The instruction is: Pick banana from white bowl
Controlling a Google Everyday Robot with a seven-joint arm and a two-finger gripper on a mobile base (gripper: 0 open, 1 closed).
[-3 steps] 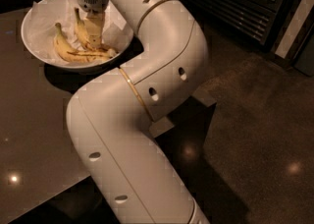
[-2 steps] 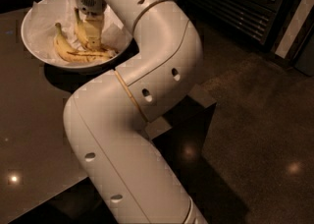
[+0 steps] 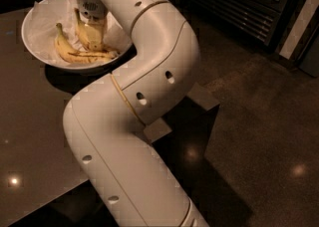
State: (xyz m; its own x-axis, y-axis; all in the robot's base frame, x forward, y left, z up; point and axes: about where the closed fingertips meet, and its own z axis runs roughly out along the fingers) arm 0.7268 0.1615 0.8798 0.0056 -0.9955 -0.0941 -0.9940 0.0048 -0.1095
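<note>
My claw (image 3: 93, 38) is down inside the white bowl (image 3: 36, 42) on the table (image 3: 30, 121). The banana (image 3: 79, 28) lies in the bowl, touching or just beside the claw. I cannot tell whether the claw is wide or closed on it. The reach looks done to me; a sure grip and the lift out remain.

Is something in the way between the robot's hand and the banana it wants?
Nothing visible is. The gripper is down inside the white bowl, right over the banana. The other, curvier banana lies just beside it, toward the left, not in between. Whether the gripper touches the banana can't be told.
</note>
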